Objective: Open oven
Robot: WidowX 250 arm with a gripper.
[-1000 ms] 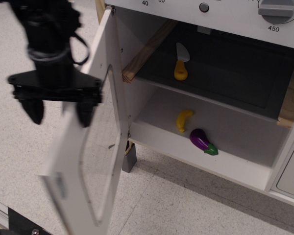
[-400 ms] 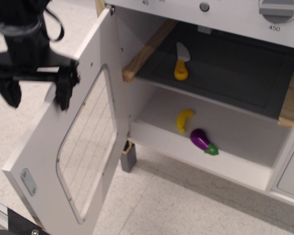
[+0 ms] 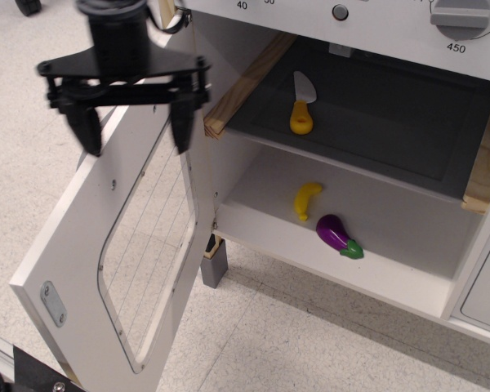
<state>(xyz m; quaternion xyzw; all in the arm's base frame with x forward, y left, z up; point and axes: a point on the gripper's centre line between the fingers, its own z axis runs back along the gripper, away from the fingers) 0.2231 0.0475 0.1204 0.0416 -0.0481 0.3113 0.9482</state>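
The white toy oven [image 3: 392,20] fills the right side, with a grey dial [image 3: 461,16] and temperature numbers on its top panel. Its door [image 3: 73,237] with the rounded wire-lined window [image 3: 147,261] stands swung wide open to the left. The door's handle is not visible. My black gripper [image 3: 133,128] hangs open above the door's upper edge, near the hinge side, holding nothing. Inside the oven, a toy knife with a yellow handle [image 3: 301,104] lies on the dark grey shelf. A yellow banana [image 3: 306,200] and a purple eggplant [image 3: 336,234] lie on the white floor of the oven.
Wooden rails [image 3: 245,82] line the oven's inner sides. A grey foot [image 3: 215,263] props the oven's front left corner on the speckled floor [image 3: 286,343]. A white cabinet panel [image 3: 486,286] adjoins at the right edge.
The door has swung further open over the last second. My gripper has moved right and up from the door's outer edge to above the door near the hinge, still open.
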